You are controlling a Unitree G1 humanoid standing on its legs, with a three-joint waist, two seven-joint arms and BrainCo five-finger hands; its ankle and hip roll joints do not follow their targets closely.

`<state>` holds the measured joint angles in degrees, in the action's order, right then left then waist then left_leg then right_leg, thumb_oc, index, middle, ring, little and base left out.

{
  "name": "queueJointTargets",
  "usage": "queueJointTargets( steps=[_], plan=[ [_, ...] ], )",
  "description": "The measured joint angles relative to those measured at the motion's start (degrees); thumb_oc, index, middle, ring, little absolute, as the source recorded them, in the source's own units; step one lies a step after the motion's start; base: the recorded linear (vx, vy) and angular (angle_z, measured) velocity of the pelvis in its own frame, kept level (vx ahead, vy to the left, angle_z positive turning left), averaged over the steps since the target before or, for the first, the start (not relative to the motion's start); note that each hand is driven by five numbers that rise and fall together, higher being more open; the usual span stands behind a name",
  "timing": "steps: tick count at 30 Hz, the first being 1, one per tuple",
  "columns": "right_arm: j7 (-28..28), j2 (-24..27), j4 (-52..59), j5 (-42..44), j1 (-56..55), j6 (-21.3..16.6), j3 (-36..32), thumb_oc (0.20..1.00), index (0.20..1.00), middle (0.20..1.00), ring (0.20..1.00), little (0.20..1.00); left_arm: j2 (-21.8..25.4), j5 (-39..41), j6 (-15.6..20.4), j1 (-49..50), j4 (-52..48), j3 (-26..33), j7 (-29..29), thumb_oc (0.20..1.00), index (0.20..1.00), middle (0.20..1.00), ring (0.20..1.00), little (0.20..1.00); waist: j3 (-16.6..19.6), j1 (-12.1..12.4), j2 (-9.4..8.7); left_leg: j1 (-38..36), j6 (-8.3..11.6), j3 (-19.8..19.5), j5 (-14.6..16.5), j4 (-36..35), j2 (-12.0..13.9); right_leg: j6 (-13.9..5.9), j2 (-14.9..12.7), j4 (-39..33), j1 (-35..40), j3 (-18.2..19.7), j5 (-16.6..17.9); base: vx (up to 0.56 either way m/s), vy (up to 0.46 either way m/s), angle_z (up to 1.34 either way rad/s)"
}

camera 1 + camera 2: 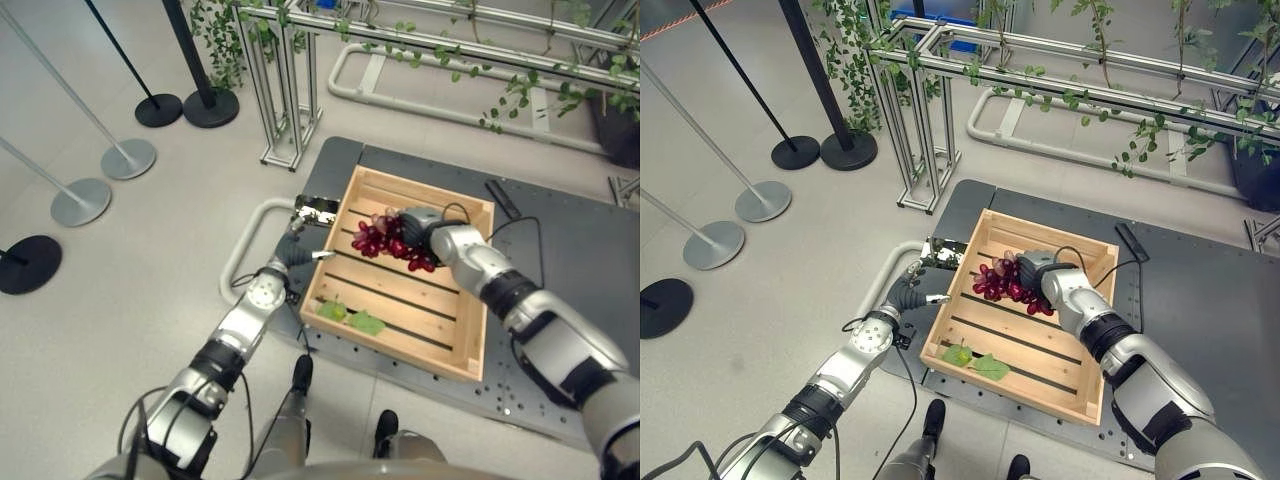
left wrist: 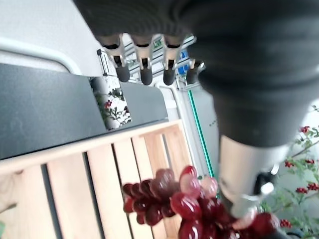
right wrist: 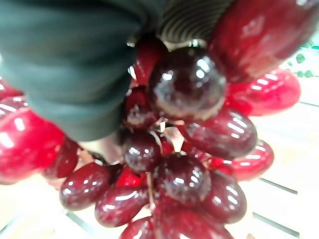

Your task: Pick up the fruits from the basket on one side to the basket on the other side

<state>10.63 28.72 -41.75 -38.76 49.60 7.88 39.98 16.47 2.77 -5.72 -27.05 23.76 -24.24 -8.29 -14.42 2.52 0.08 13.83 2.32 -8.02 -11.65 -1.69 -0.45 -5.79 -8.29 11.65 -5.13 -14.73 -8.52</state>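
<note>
My right hand [image 1: 1040, 272] is curled round a bunch of red grapes [image 1: 1005, 281], held above the wooden crate [image 1: 940, 335]. My left hand [image 1: 908, 291] hangs open just outside its rim. Loose grapes could drop if my grip slackens mid-carry.

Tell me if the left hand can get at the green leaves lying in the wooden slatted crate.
Probably yes: the left hand hovers beside the wooden slatted crate, the green leaves lie uncovered nearby, and the right hand with the red grape bunch sits farther off.
</note>
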Motion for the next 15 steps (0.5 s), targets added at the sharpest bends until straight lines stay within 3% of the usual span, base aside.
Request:
queueJointTargets(
  steps=[15],
  plan=[
    [-1.32,-1.26,0.55,-0.40,0.00,0.03,-0.85,0.200,0.200,0.200,0.200,0.200,-1.43,-4.36,-0.84,-0.03,2.55,-2.05,-0.14,1.000,1.000,1.000,1.000,1.000,0.01,0.04,0.02,-0.21,0.01,-0.07,0.02,0.00,-0.01,0.01,0.01,-0.03,0.26,-0.04,-0.01,0.00,0.000,0.00]
  ],
)
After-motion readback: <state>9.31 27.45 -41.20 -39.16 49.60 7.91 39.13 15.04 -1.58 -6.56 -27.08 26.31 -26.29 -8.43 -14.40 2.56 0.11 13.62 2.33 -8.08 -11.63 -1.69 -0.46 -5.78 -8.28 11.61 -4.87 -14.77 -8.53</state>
